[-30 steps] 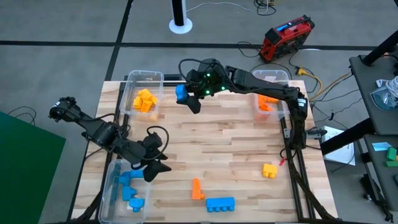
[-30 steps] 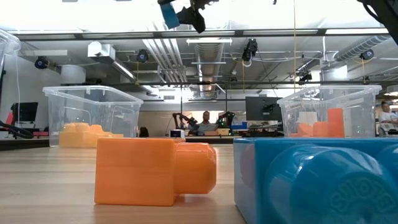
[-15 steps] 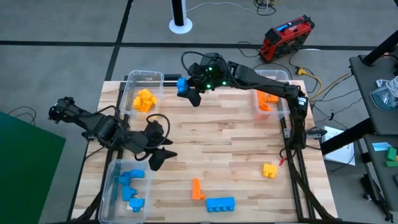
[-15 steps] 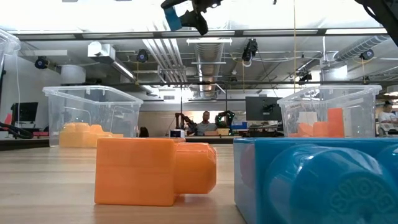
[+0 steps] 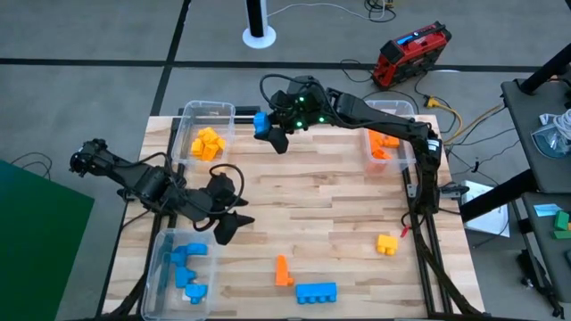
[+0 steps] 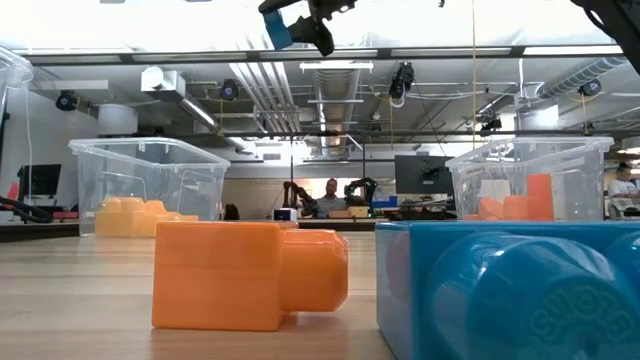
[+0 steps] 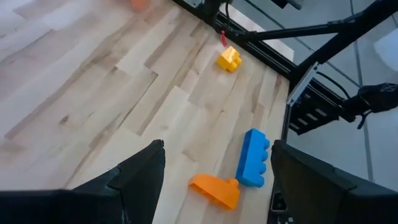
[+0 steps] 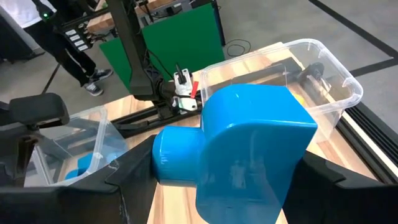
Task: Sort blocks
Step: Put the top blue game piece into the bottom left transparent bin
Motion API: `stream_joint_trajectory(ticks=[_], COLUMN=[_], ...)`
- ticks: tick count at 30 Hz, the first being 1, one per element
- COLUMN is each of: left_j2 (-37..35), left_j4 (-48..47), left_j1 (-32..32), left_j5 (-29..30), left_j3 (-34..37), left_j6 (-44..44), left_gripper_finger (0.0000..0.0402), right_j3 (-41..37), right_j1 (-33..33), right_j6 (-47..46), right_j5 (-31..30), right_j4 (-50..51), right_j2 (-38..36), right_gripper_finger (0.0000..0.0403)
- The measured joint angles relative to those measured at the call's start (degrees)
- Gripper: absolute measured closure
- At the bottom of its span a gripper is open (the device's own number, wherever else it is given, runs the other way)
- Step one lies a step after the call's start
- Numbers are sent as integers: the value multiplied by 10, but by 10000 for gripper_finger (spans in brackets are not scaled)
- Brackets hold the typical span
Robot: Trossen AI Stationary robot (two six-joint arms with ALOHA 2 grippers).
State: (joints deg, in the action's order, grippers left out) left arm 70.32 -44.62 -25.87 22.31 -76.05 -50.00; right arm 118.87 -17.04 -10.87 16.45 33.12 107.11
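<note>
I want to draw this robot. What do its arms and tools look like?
Both arms are black, thin and jointed, like bent sticks. Black cables loop beside the left arm. The right arm has small green lights glowing near its wrist. Each tool, left tool and right tool, ends in two flat black fingers.

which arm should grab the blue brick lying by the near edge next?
Left. Its pincer is open, empty and closer to the loose blue brick. The right pincer is shut on a blue block at the far side.
</note>
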Motion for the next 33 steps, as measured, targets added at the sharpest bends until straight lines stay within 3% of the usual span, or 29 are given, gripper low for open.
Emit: stream_joint_trajectory(ticks=[33], left_j2=[0], left_j4=[5], left_j1=[0], left_j5=[3], left_j3=[1], left_j6=[0], left_gripper_finger=[135], right_j3=[8], right_j1=[-1], right_j6=[5], right_j5=[0], right_j4=[11], right_j2=[0], right_gripper_finger=[145])
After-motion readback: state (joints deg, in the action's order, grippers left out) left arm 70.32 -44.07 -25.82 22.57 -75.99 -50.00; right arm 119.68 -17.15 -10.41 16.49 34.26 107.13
